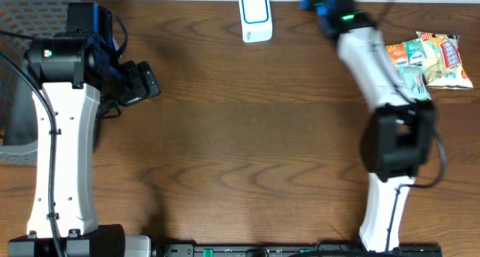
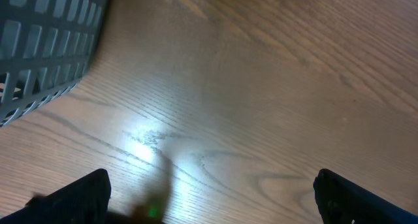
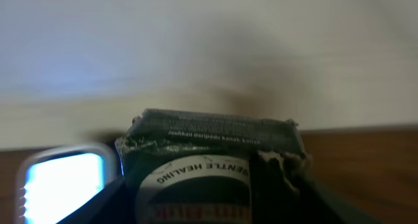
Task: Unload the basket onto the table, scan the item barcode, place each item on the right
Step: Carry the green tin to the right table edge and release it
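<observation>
While the packet [image 3: 209, 152] is gripped between the jaws of the right claw [image 1: 324, 4] at the far edge of the bench [image 1: 240, 137], the scanner [image 1: 256, 16] is found near it on the claw's left, against that same far edge. A sideways move to the left is judged to be what the scan turns on. The packet's long axis appears to be laid across the jaws, though the blurred wrist view leaves this uncertain, and no barcode can be made out. The right arm is stretched from the near edge to the far edge, bent at the elbow. The left claw [image 1: 139, 82] is held wide open and empty beside the basket [image 1: 15, 32], well apart from the scanner.
</observation>
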Controlling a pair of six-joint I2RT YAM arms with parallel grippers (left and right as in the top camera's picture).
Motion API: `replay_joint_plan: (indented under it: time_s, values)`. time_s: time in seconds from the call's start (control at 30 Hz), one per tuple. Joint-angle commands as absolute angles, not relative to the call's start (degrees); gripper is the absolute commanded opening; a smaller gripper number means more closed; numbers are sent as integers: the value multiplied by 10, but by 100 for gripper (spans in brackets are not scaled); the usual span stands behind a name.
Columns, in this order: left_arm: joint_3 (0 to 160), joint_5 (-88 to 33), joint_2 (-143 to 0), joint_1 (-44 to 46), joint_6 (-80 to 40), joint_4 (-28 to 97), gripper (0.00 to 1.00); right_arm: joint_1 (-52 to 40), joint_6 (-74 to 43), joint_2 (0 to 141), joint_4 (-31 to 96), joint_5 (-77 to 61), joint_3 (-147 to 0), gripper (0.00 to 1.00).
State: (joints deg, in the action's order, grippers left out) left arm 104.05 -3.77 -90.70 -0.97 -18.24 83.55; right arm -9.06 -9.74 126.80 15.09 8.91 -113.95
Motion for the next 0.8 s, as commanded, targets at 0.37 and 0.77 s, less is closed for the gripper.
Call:
replay_joint_plan:
  time_s: [0.37, 0.77]
  values:
    - [1038, -36, -908, -11, -190, 837, 98, 125, -87, 1252, 392, 145, -1145, 71]
    - [1038, -36, -908, -11, -190, 837, 98, 138, -91, 1211, 431, 125, -1145, 99]
